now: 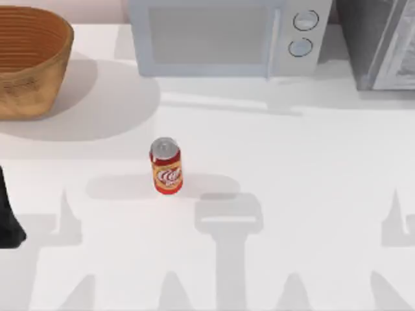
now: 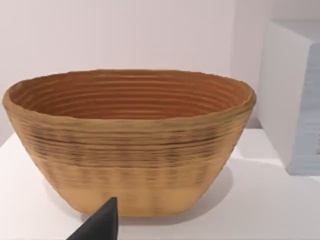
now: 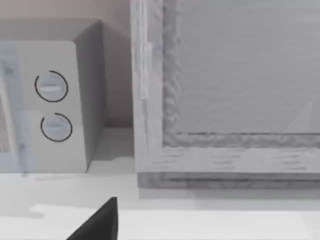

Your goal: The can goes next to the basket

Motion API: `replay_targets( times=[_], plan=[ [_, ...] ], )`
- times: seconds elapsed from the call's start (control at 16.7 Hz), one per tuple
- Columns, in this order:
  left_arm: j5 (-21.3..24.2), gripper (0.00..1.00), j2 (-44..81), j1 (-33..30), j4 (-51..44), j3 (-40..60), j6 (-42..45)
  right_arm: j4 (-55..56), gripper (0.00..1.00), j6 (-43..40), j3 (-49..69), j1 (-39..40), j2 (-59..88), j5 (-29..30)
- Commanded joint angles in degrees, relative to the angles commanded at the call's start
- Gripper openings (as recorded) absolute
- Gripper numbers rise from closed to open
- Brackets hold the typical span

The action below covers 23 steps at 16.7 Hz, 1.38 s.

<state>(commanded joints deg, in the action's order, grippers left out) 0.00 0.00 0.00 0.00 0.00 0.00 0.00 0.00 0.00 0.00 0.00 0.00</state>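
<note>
The can [image 1: 165,166] stands upright on the white table, a little left of the middle, with a red and orange-yellow label and a silver top. The basket [image 1: 29,61] is large, tan and woven, and sits at the far left back corner, well apart from the can. In the left wrist view the basket [image 2: 130,145] faces the camera with its ribbed inside showing. My left arm [image 1: 8,217] is a dark shape at the table's left edge, away from the can. A dark tip of my left gripper [image 2: 100,225] and of my right gripper [image 3: 100,222] edges into each wrist view.
A white microwave [image 1: 227,35] stands at the back centre, its two dials [image 3: 52,105] in the right wrist view. A grey boxy appliance [image 1: 382,42] fills the back right corner. Open white tabletop [image 1: 292,194] lies between the can and the basket and to the can's right.
</note>
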Motion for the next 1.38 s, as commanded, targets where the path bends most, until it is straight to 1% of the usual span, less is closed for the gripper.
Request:
replay_targets(
  times=[0.18, 0.3, 0.54, 0.84, 1.38],
  plan=[
    [-0.08, 1.0, 0.55, -0.06, -0.37, 0.38, 0.02, 0.0, 1.0, 0.0, 0.0, 0.0, 0.0, 0.0],
    [-0.36, 1.0, 3.3, -0.47, -2.16, 2.41, 0.17, 0.0, 1.0, 0.0, 0.0, 0.0, 0.0, 0.0],
    [-0.83, 1.0, 14.6, -2.95, -9.3, 11.64, 1.36, 0.0, 1.0, 0.0, 0.0, 0.0, 0.0, 0.0],
    [-0.82, 1.0, 36.2, -8.66, -22.63, 30.5, 4.37, 0.0, 1.0, 0.0, 0.0, 0.0, 0.0, 0.0],
    [-0.24, 1.0, 82.74, -21.09, -51.18, 72.32, 10.96, 0.0, 1.0, 0.0, 0.0, 0.0, 0.0, 0.0]
  ],
)
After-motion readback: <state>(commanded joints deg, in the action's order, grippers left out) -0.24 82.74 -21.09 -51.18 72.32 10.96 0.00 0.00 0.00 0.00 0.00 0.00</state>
